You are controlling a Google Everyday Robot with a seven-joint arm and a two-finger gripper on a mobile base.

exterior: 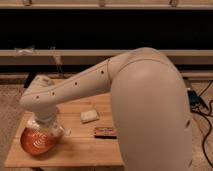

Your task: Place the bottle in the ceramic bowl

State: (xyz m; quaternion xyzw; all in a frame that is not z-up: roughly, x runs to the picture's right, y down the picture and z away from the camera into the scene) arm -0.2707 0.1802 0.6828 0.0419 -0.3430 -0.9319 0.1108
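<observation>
The ceramic bowl [35, 144], orange-red with white spiral lines, sits at the front left of the wooden table [80, 150]. My gripper [47, 128] hangs right over the bowl's far rim, at the end of the big white arm [100, 80] that reaches in from the right. A small white piece [64, 133] sticks out at the gripper's right side, just past the bowl's rim; I cannot tell whether it is the bottle. No bottle shows clearly at the gripper and wrist.
A flat whitish block [90, 116] lies at the table's middle. A dark flat packet [106, 132] lies in front of it. The arm's bulky shoulder [155, 120] covers the table's right part. Cables and a blue item [194, 99] lie on the floor at right.
</observation>
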